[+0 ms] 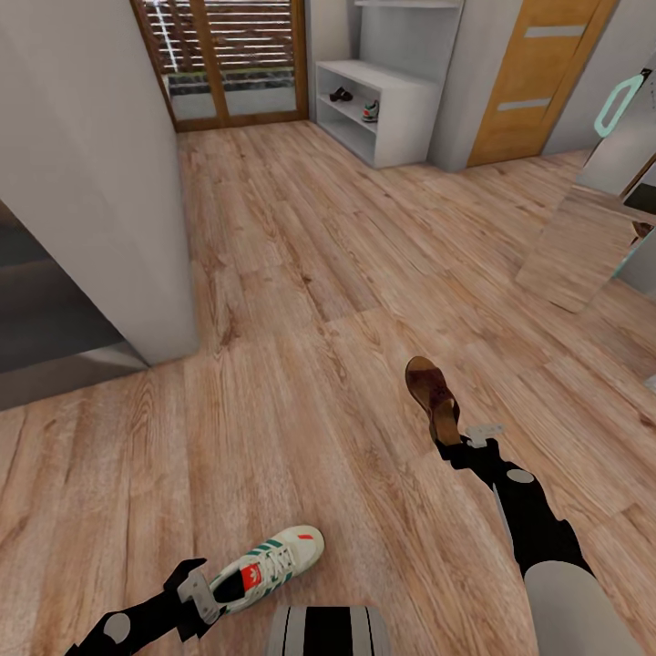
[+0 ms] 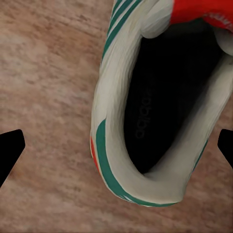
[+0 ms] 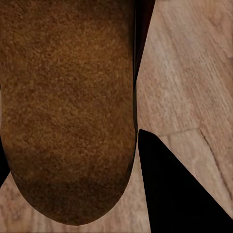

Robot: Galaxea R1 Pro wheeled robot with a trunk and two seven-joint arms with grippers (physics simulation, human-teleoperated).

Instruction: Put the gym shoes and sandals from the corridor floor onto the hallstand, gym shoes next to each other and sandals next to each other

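A white gym shoe (image 1: 273, 562) with green stripes lies on the corridor floor (image 1: 301, 273) close in front of my base. My left gripper (image 1: 208, 592) is at its heel. In the left wrist view the gym shoe's heel opening (image 2: 160, 111) sits between the left gripper's (image 2: 116, 145) wide-apart, open fingers (image 2: 9, 150). My right gripper (image 1: 453, 444) is shut on a brown sandal (image 1: 432, 390), held above the floor. The sandal's sole (image 3: 68, 107) is clamped in the right gripper (image 3: 73, 145). Far ahead stands the pale hallstand (image 1: 383, 82), with another sandal (image 1: 341, 94) and gym shoe (image 1: 370, 111) on its lower shelf.
A grey wall corner (image 1: 137, 228) juts out on the left. A slatted wooden door (image 1: 228, 55) is at the corridor's far end and an orange door (image 1: 538, 73) at the right. A leaning mirror panel (image 1: 583, 228) stands on the right.
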